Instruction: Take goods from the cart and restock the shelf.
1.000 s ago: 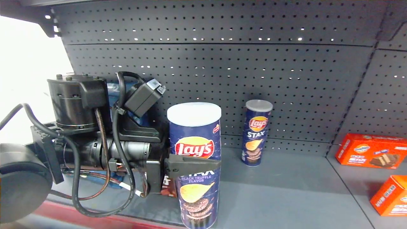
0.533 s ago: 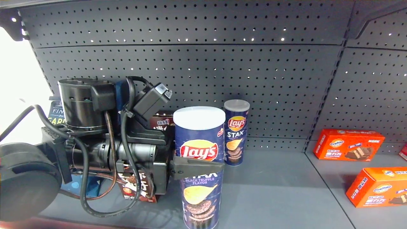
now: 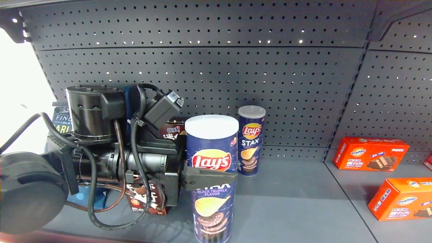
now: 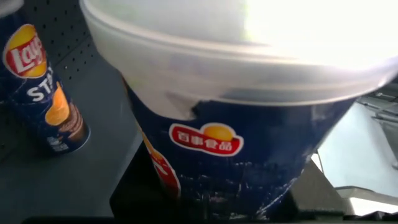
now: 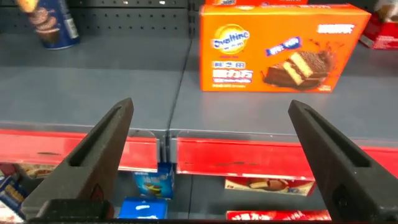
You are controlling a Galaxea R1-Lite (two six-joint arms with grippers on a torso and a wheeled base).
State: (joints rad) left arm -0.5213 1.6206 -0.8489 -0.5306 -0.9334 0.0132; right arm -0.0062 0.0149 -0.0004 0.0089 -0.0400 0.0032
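At the front of the grey shelf (image 3: 287, 206), the left hand (image 3: 210, 177) is clamped round an upright blue chip can (image 3: 210, 153). Just behind it, a second chip can (image 3: 250, 141) stands against the pegboard (image 3: 216, 74). Brown snack boxes (image 3: 148, 202) stand behind the arm, and orange boxes (image 3: 371, 153) lie well to the right. The right hand (image 5: 208, 168) hangs spread wide before the shelf edge.
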